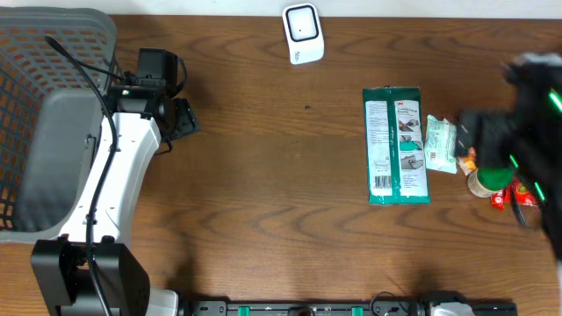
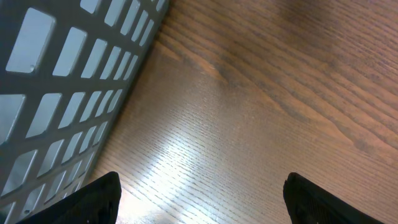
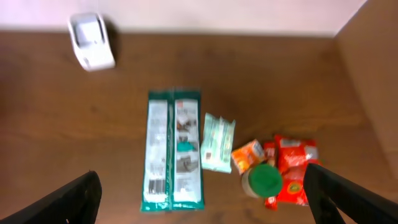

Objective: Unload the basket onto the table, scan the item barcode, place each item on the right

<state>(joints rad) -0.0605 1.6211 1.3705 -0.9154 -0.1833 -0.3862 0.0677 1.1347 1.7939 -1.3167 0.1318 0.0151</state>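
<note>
The item in the middle of the view is a long green-and-white packet (image 1: 397, 145) (image 3: 173, 149) lying flat right of centre, its barcode (image 1: 381, 183) (image 3: 155, 185) facing up at the near end. A white scanner (image 1: 303, 33) (image 3: 91, 42) stands at the table's far edge. My right gripper (image 3: 202, 202) hangs open high above the small items right of the packet with nothing between its fingers; its arm (image 1: 527, 114) is a blur at the right edge. My left gripper (image 1: 180, 118) (image 2: 200, 199) is open over bare wood beside the basket.
A grey mesh basket (image 1: 44, 105) (image 2: 62, 81) fills the far left. Right of the long packet lie a pale green wipes pack (image 1: 439, 145) (image 3: 217, 143), an orange packet (image 3: 247, 155), a green-lidded jar (image 3: 264, 180) and a red packet (image 3: 292, 168).
</note>
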